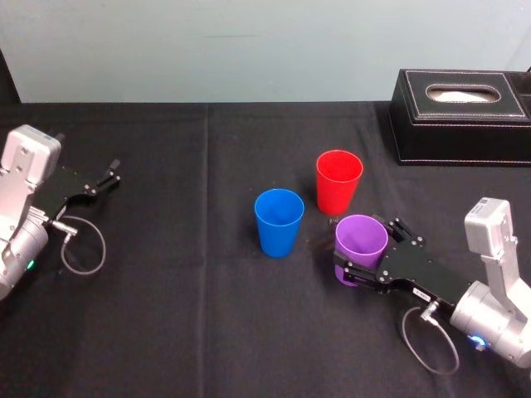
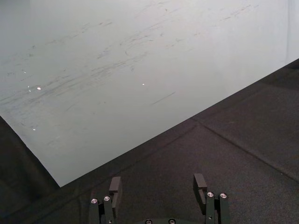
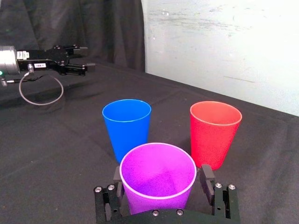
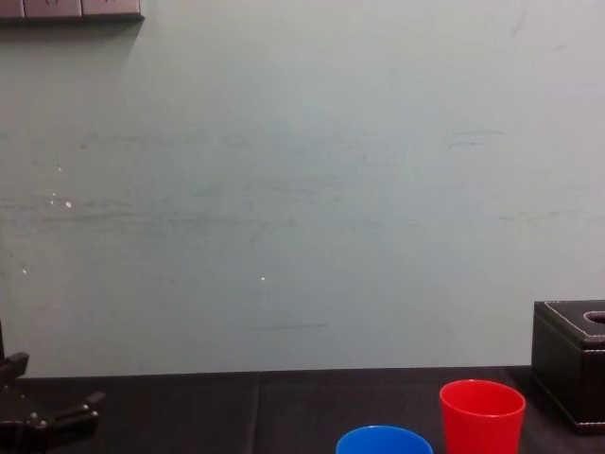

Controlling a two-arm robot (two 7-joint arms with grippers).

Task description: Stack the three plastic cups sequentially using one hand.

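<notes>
Three plastic cups stand upright on the black cloth. The purple cup (image 1: 361, 236) (image 3: 158, 179) is nearest me, and my right gripper (image 1: 365, 250) (image 3: 161, 171) is open with one finger on each side of it, about halfway up its wall. A small gap shows beside the finger (image 3: 206, 173) on the red cup's side. The red cup (image 1: 338, 182) (image 3: 215, 133) (image 4: 482, 416) stands just behind the purple one. The blue cup (image 1: 279, 222) (image 3: 126, 123) (image 4: 383, 441) stands to their left. My left gripper (image 1: 108, 178) (image 2: 158, 184) rests open at the far left, holding nothing.
A black stitched box (image 1: 460, 116) (image 4: 570, 364) sits at the back right, behind the red cup. The pale wall (image 4: 302, 189) rises at the table's far edge. A cable loop (image 1: 81, 247) hangs by the left wrist.
</notes>
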